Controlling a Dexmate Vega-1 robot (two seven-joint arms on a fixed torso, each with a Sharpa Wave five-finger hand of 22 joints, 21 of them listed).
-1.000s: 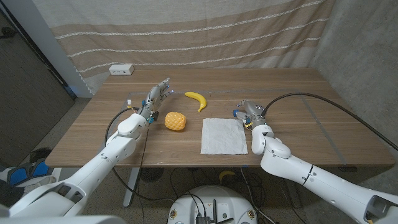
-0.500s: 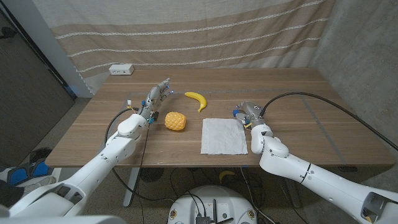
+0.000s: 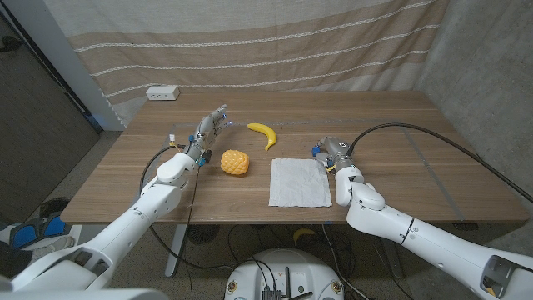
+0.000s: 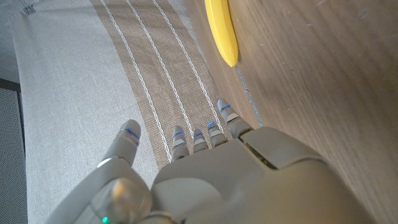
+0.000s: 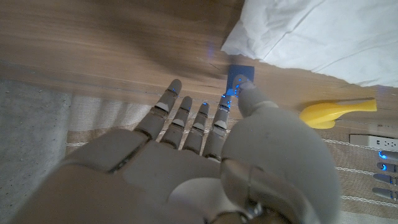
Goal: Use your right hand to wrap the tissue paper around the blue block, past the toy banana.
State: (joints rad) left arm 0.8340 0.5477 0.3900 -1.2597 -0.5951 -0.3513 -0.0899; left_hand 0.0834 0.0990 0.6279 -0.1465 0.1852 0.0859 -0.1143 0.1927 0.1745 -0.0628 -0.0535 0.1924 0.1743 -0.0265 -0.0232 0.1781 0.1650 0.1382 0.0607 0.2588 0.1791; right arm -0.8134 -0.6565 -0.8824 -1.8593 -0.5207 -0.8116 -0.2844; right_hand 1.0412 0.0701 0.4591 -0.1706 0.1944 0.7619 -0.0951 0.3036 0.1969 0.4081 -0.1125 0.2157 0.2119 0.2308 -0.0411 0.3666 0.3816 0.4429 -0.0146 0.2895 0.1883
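Left hand (image 3: 210, 127) hovers left of centre above the counter (image 3: 150, 179), fingers apart, holding nothing, with a yellow pineapple toy (image 3: 236, 162) just right of it. Banana (image 3: 264, 132) lies above centre; white tissue (image 3: 299, 182) lies flat at centre. Right hand (image 3: 331, 153) is right of the tissue, fingers apart and empty, touching the small blue block (image 5: 239, 76) beside the tissue's edge.

White tissue paper (image 3: 299, 182) lies flat, blue block (image 5: 240, 76) just beside, yellow toy banana (image 3: 264, 132) beyond
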